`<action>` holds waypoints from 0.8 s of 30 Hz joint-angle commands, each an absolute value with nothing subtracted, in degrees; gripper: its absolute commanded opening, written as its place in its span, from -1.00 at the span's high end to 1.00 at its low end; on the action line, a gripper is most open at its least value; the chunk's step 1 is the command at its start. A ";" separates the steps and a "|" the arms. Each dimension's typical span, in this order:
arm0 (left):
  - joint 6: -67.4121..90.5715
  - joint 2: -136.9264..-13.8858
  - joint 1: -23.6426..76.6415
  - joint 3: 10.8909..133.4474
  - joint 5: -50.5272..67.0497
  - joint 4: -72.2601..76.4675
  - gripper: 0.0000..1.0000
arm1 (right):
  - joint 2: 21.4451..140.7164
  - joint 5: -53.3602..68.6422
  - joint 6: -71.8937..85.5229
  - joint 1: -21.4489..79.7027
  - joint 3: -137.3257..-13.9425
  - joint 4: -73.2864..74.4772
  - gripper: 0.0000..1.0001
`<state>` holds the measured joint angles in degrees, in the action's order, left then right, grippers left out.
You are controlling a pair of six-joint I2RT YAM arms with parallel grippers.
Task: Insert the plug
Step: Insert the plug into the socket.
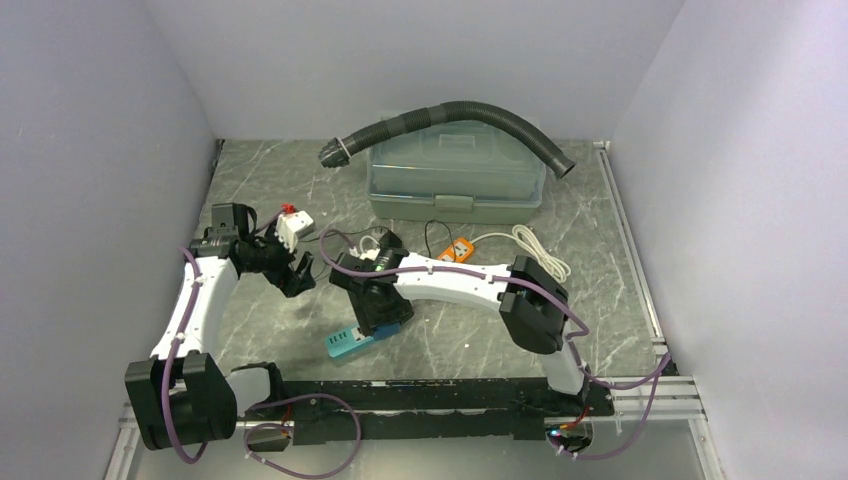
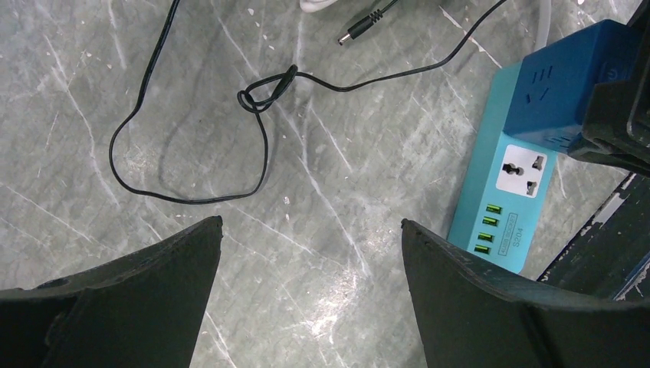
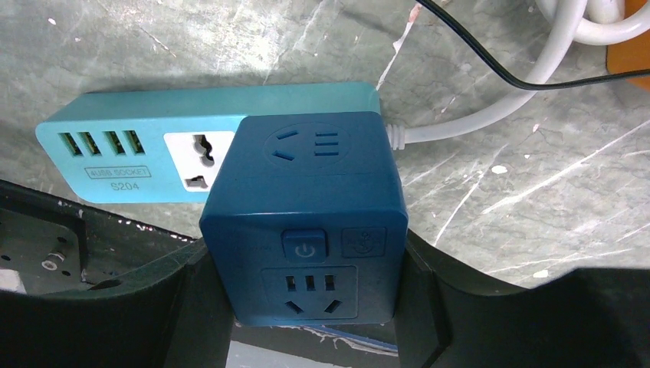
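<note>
A teal power strip (image 3: 115,153) with one universal socket and several green USB ports lies on the marble table; it also shows in the top view (image 1: 345,343) and in the left wrist view (image 2: 498,199). My right gripper (image 3: 310,299) is shut on a dark blue cube plug adapter (image 3: 306,207), which sits on the strip's right end over a socket. My left gripper (image 2: 310,230) is open and empty above bare table, left of the strip. In the top view the left gripper (image 1: 297,272) hangs left of the right gripper (image 1: 378,318).
A thin black cable (image 2: 192,123) with a barrel jack loops on the table. A white cord (image 3: 490,115) leaves the strip. Behind stand a grey lidded box (image 1: 455,180), a black corrugated hose (image 1: 450,115), a white adapter (image 1: 293,230) and an orange item (image 1: 458,249).
</note>
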<state>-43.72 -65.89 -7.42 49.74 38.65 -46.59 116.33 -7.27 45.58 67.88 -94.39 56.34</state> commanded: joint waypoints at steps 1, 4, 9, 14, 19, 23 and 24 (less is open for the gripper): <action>-43.43 -66.00 -7.65 51.93 38.77 -46.48 -0.83 | 119.38 -8.33 45.09 67.98 -91.52 57.78 1.00; -43.11 -65.88 -7.64 52.26 38.84 -46.33 -0.82 | 120.81 -8.04 44.34 68.03 -92.49 58.35 1.00; -42.55 -65.57 -7.65 51.89 39.33 -45.85 -0.83 | 123.87 -6.84 43.18 68.03 -92.78 58.92 1.00; -42.63 -66.12 -7.63 51.07 38.84 -44.58 -0.83 | 126.22 -5.96 42.55 68.02 -91.57 58.26 1.00; -42.67 -66.21 -7.63 51.54 38.32 -44.47 -0.83 | 125.28 -4.75 43.21 68.09 -88.64 55.64 1.00; -42.56 -66.33 -7.63 52.20 38.02 -44.65 -0.83 | 124.27 -5.60 43.17 68.03 -89.22 55.29 0.45; -42.50 -66.42 -7.62 52.50 38.02 -44.83 -0.83 | 124.39 -5.78 42.90 67.98 -90.15 55.50 0.32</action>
